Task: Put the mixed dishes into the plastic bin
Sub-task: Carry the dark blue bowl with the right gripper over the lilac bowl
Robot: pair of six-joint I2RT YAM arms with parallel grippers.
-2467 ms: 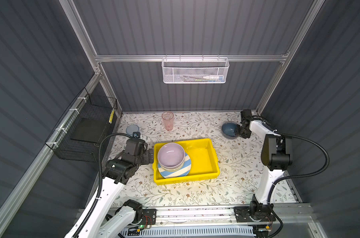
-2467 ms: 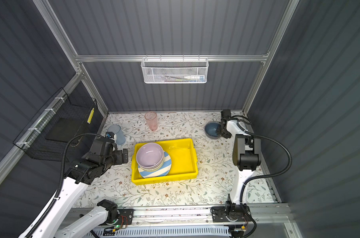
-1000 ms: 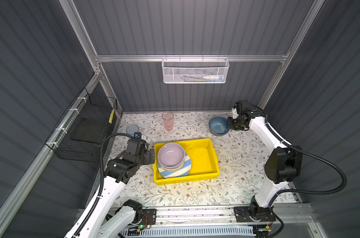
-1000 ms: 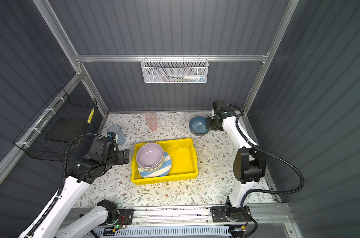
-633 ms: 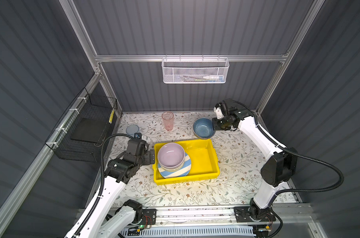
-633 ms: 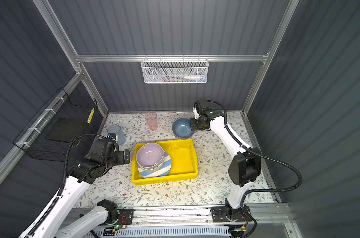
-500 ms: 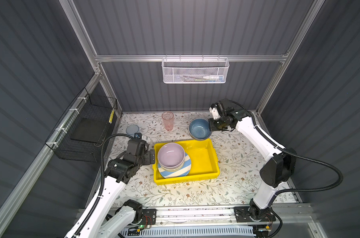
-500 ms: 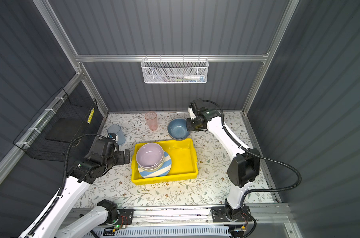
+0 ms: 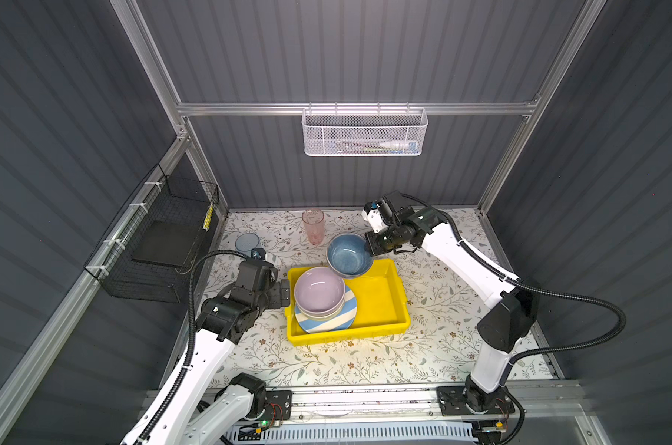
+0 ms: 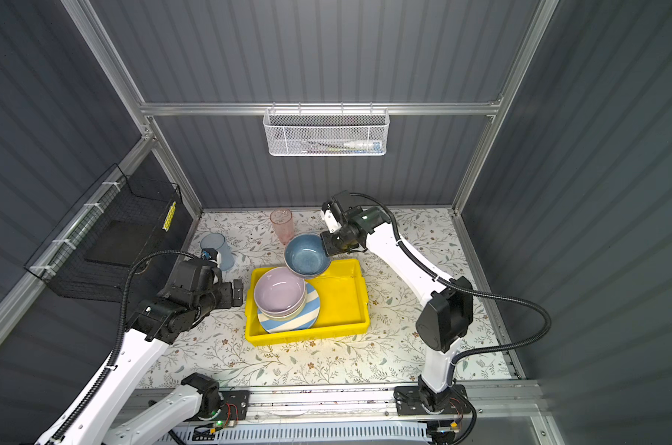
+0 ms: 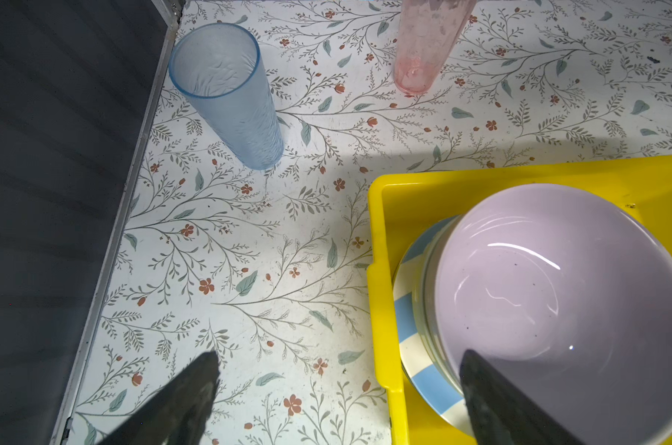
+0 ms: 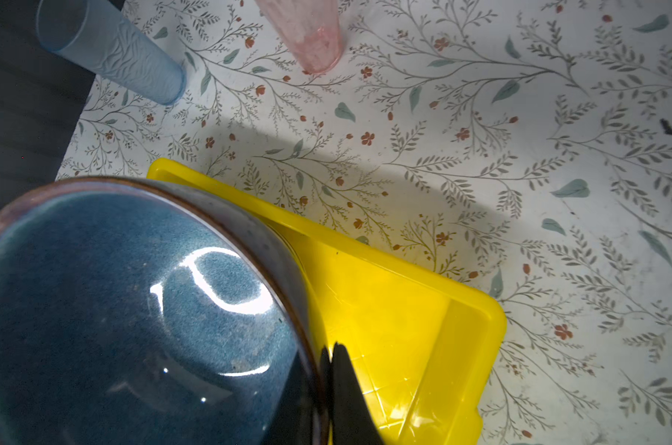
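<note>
- A yellow tag (image 9: 209, 217) on the black wire basket (image 9: 165, 246), well left of the yellow bin (image 9: 349, 334), carries dark marks too small to read.
- The bin is smooth, glossy plastic: rectangular, shallow, with a lipped rim.
- Inside it, toward its left end, a glossy lilac bowl (image 9: 319, 293) sits nested on a paler bowl (image 11: 426, 300), both on a blue-and-white striped plate (image 9: 346, 312).
- The right gripper (image 12: 332, 358) is pinched tight on the rim of the blue bowl (image 9: 349, 256), whose speckled glaze has a brownish lip; the bowl hangs over the bin's far rim (whether it touches the lilac bowl I cannot tell).
- The left gripper (image 11: 338, 358) is spread wide and empty, just beside the bin's left wall.
- Beyond the bin's far side stand a ribbed, translucent pink tumbler (image 9: 313, 225) and, off its far left corner, a frosted blue tumbler (image 9: 247, 244), both upright on the floral-printed mat (image 9: 423, 346).
</note>
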